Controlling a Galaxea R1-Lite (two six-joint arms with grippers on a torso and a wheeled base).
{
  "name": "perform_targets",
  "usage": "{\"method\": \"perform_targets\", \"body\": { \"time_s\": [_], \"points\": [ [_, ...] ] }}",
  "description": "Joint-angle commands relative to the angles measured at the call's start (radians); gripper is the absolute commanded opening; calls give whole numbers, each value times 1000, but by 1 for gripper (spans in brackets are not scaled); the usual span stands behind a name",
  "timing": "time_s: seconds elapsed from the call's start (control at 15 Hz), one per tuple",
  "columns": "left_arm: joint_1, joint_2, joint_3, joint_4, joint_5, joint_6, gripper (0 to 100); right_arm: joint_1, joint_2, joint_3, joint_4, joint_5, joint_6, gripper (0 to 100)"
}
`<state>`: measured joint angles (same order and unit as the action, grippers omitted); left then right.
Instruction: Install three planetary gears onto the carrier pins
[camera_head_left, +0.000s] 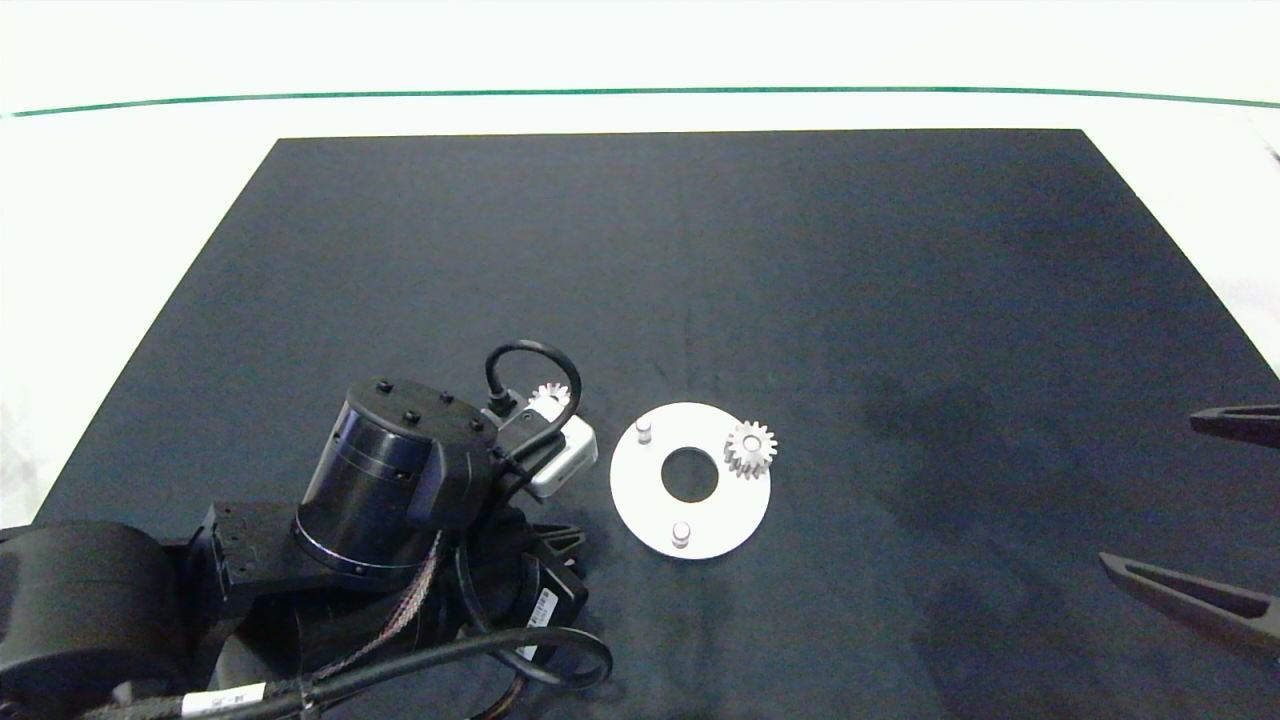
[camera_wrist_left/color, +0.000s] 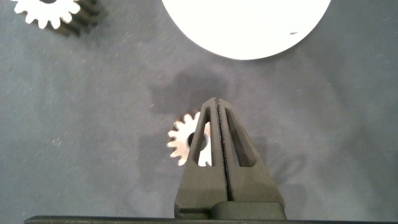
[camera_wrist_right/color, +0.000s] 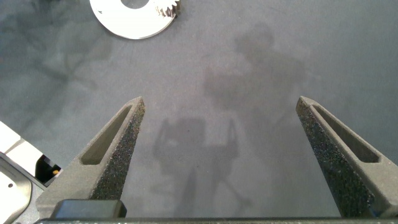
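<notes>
Left pincer (camera_wrist_left/color: 217, 106), fingers together, hangs over a gear (camera_wrist_left/color: 184, 139).

Head camera looks down from above; both wrist cameras, lower, share the white disc (camera_head_left: 690, 480).

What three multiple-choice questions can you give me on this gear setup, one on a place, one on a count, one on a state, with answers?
1. Where is the mounted gear?
A. On the pin on the white disc's right-arm side
B. In the disc's centre hole
C. Flat on the mat

2. How many pins stand bare?
A. None
B. One
C. Two

3. The right gripper is:
A. open
B. shut
C. holding a gear

Answers: 1 A, the gear sits at the disc's edge toward the right arm. 2 C, two pegs carry nothing. 3 A, its fingers are wide apart.
</notes>
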<state>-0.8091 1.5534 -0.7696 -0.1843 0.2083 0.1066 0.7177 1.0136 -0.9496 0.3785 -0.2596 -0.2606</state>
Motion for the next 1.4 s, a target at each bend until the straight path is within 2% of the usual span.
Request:
{"method": "perform_targets", "body": {
  "time_s": [0.07,0.6,0.67,1.4],
  "points": [
    [-15,-7,-7,0,2,2,0,0,5,5,0,-1,-3,100],
    [-5,-72,-28,22,2,-5,0,0,-1,6,0,-1,-8,100],
    [-4,-75,-28,25,2,-5,100,0,-4,6,0,-1,-8,100],
    [-1,-92,-27,55,3,-8,100,0,-13,8,0,-1,-15,100]
  ]
}}
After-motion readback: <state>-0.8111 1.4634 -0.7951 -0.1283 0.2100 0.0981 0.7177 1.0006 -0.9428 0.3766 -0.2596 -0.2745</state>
